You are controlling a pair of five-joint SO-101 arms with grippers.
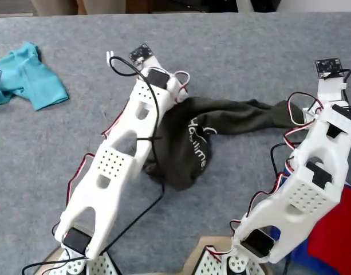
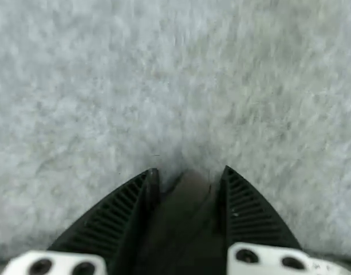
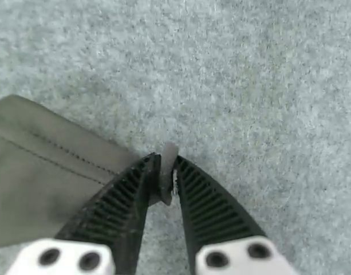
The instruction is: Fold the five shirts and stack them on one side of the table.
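A dark olive shirt [image 1: 221, 123] with white print lies crumpled mid-table, stretched between my two arms. My left gripper [image 1: 182, 96] is at its left end low on the grey felt. In the left wrist view the left gripper [image 2: 189, 172] is part open around a bunch of dark cloth [image 2: 186, 200]. My right gripper [image 1: 301, 114] holds the shirt's right end. The right wrist view has the right gripper [image 3: 168, 161] pinching a thin fold of the shirt's edge, with the shirt [image 3: 43, 172] spreading off to one side. A teal shirt [image 1: 29, 77] lies crumpled at the far left.
A red cloth [image 1: 338, 232] over a blue one [image 1: 301, 255] lies at the table's near right corner, partly under the right arm. Grey felt [image 1: 249, 63] covers the table. Black and red cables hang along both arms.
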